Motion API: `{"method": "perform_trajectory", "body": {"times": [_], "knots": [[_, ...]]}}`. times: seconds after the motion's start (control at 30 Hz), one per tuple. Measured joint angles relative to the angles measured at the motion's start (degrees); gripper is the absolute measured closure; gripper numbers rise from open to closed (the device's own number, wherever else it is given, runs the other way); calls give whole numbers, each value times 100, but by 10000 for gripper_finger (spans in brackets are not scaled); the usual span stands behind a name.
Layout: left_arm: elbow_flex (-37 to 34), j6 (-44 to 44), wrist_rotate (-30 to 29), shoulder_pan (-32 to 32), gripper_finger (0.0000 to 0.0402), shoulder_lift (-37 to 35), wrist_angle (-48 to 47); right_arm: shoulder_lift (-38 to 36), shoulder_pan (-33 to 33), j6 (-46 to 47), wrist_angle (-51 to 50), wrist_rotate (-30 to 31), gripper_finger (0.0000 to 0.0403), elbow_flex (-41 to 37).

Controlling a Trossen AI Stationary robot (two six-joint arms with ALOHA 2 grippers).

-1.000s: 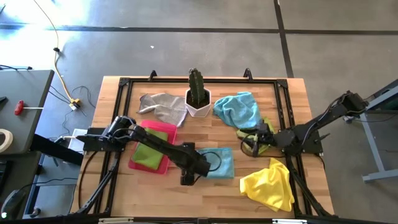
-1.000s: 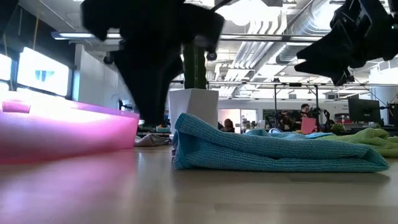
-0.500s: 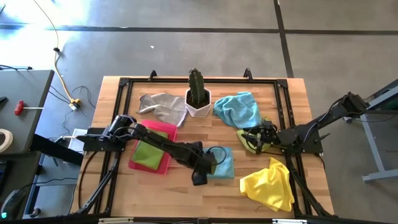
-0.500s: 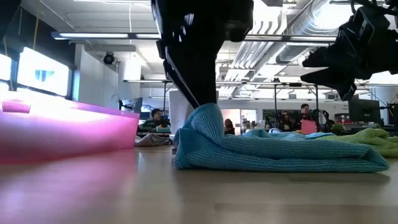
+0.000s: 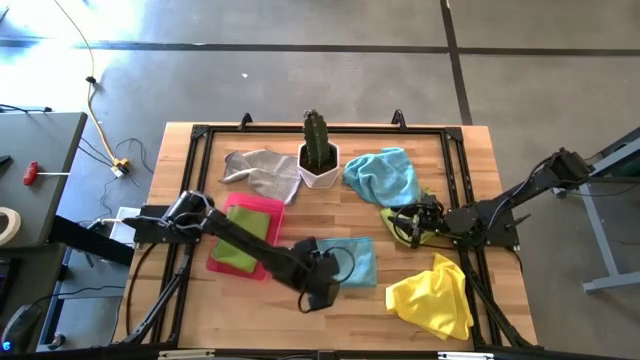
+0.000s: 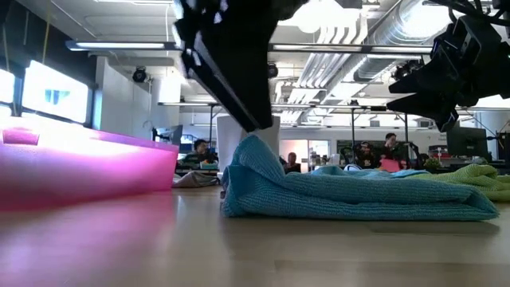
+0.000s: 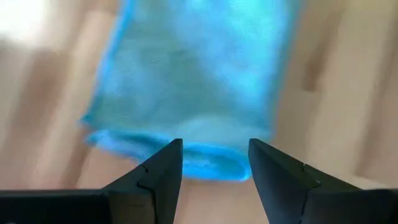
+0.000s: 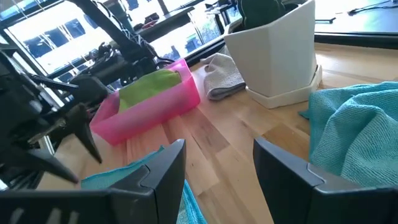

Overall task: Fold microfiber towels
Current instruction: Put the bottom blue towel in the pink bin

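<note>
From above, I saw the folded blue towel (image 5: 352, 262) lying near the middle of the bench's front edge, its long side running along that edge. The left gripper (image 5: 318, 296) sat at the towel's front left corner, and the right gripper (image 5: 403, 222) hung toward the right side over a green towel (image 5: 400, 220). A yellow towel (image 5: 432, 295) lay crumpled at the front right corner, a grey towel (image 5: 260, 172) and another blue towel (image 5: 383, 175) flanked the cactus pot (image 5: 320, 165) at the back, and a pink tray (image 5: 262, 262) held a folded green one.

The low view alone showed me the folded towel's (image 6: 358, 199) left end pulled up into a peak under the left arm.

My left wrist camera showed the fingers (image 7: 158, 174) parted, the towel's rolled edge (image 7: 205, 165) between them but unpinched.

My right wrist camera showed parted, empty fingers (image 8: 161, 171).
</note>
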Motion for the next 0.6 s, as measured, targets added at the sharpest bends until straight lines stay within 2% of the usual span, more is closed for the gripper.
{"method": "perform_trajectory", "body": {"times": [0.23,0.3,0.4,0.6], "knots": [[0,-1716,-1289,-317,205,-4,-279,0,0,2,-82,0,222,0],[0,-1985,-1307,-323,192,-4,-401,0,0,1,-145,0,222,0],[-109,-1914,-1175,-249,175,-111,-403,2,0,1,-241,0,222,0],[-574,-1755,-563,11,161,-472,-77,-11,0,2,-432,-1,222,0]]}}
